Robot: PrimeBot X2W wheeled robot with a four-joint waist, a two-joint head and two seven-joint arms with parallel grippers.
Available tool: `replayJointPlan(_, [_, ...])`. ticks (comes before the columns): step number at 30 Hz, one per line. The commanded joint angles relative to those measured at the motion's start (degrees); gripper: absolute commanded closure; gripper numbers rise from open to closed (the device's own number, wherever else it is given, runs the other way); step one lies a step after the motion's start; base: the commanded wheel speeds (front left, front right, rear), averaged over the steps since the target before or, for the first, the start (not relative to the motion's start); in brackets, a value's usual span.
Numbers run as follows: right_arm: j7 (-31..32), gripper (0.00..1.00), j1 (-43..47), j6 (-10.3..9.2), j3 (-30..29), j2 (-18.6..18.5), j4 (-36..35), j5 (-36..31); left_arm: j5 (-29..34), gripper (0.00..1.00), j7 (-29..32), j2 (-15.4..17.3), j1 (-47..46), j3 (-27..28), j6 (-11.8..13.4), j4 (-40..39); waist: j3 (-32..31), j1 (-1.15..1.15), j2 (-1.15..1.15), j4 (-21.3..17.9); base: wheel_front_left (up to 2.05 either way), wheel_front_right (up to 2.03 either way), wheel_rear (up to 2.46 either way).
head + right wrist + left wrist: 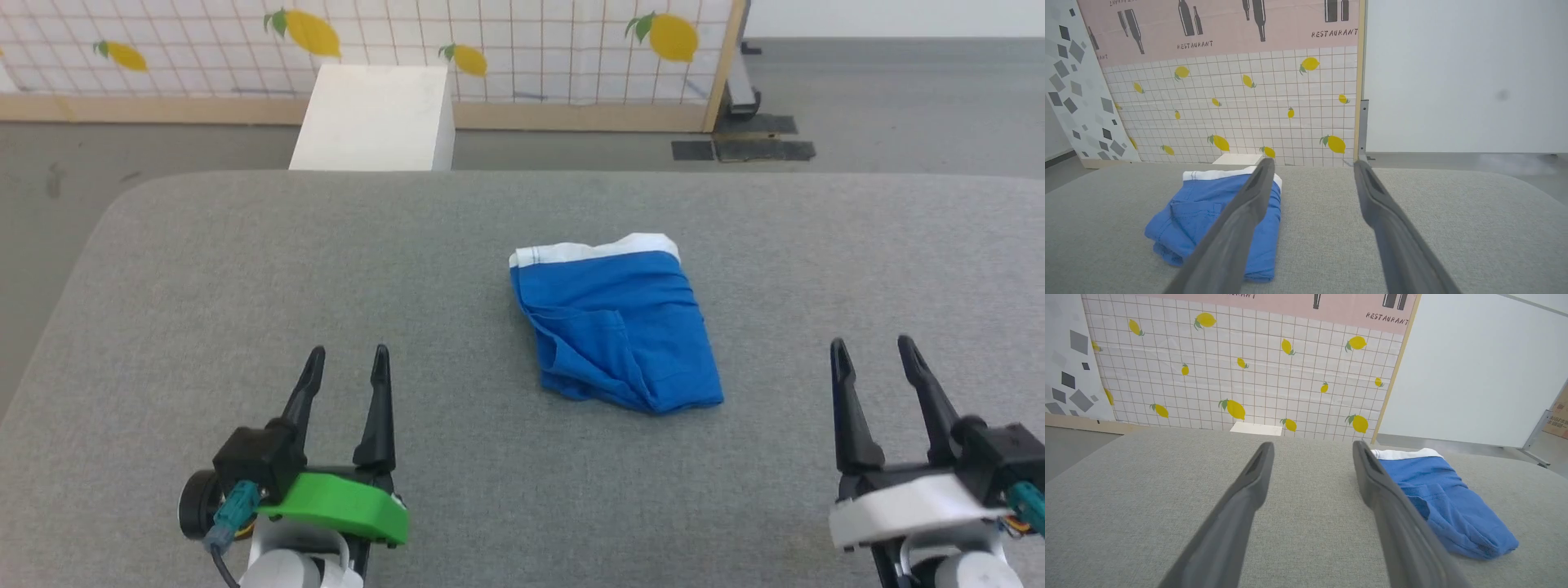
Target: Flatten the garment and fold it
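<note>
The blue garment point(616, 327) lies folded into a compact bundle on the middle of the grey table point(245, 269), its white waistband at the far edge. In the left wrist view the garment point(1441, 502) sits to the right of my fingers; in the right wrist view the garment point(1216, 216) lies to the left, partly behind one finger. My left gripper point(349, 355) rests open at the lower left, well apart from the cloth. My right gripper point(871, 343) rests open at the lower right, also clear of it. Both hold nothing.
A white box point(375, 118) stands on the floor behind the table's far edge. A lemon-patterned panel point(490, 41) lines the back. Dark mats point(743, 147) lie on the floor at the far right. Bare tabletop spreads on both sides of the garment.
</note>
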Motion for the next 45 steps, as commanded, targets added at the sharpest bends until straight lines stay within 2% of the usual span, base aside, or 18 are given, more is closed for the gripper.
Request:
replayJointPlan(1, [-0.5,0.0,1.2,-0.08,-0.2,0.1,0.2,0.1,0.4,0.0,-0.2,-0.1,1.0,0.3,-0.3,0.2,-0.7,0.0,0.0,-0.7,0.0,0.0,0.0])
replayJointPlan(10, [-1.3,0.0,4.1,-0.08,-0.2,0.1,0.5,0.4,0.0,0.0,-0.2,-0.1,1.9,0.7,-0.1,0.3,-1.0,0.0,0.0,-1.3,0.0,0.0,0.0])
replayJointPlan(38, [-0.8,0.0,3.7,-0.08,1.2,0.1,1.0,-0.5,-0.1,0.0,-0.2,-0.1,1.9,0.6,0.3,0.0,-0.4,0.0,0.0,-0.5,0.0,0.0,0.0])
replayJointPlan(40, [0.2,0.0,3.0,-0.08,1.4,0.1,1.2,1.5,0.0,0.0,-0.2,-0.1,1.9,0.5,0.3,-0.1,-0.1,0.0,0.0,-0.5,0.0,0.0,0.0])
replayJointPlan(42, [1.8,0.0,1.3,-0.08,1.0,0.1,1.7,7.8,0.1,0.0,-0.2,-0.1,1.7,0.5,0.3,-0.2,0.4,0.0,0.0,-0.4,0.0,0.0,0.0])
replayJointPlan(45, [8.9,0.0,-2.9,-0.08,0.4,0.1,3.4,21.5,0.3,0.0,-0.2,-0.1,1.1,0.5,0.2,-0.6,1.8,0.0,0.0,-0.1,0.0,0.0,0.0])
